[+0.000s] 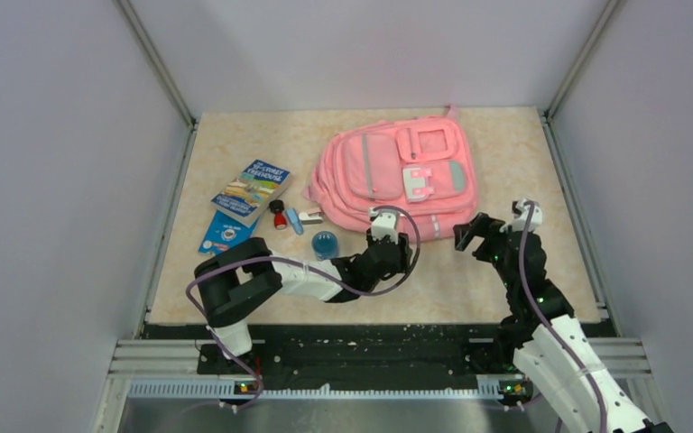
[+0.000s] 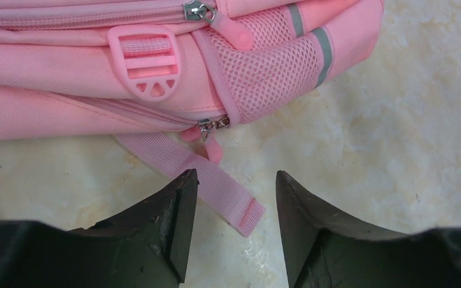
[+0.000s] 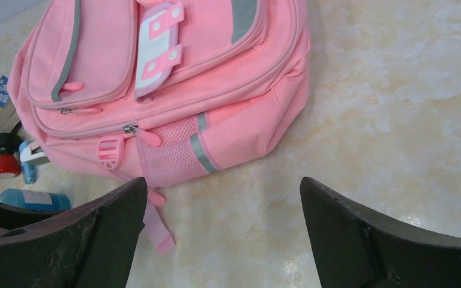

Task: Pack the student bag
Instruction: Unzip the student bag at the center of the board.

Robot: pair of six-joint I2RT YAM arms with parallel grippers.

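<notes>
The student bag (image 1: 397, 176) lies flat on the counter (image 1: 262, 135), front pockets up, toward the far side, and every zip in view looks closed. So the packing has hardly begun, by the look of it. The loose items wait just left of the bag: two books (image 1: 251, 189), a small red-capped thing (image 1: 278, 216) and a blue bottle (image 1: 324, 244) (whether anything is already inside the bag cannot be told). The left fingers (image 1: 395, 245) hover spread and empty at the bag's near edge, lined up on a pair of zip pulls (image 2: 207, 129) above a loose strap (image 2: 216, 189). The right fingers (image 1: 469, 236) are also wide apart, holding nothing, near the bag's corner. Left to do, most likely: open a zip, then load each item.
</notes>
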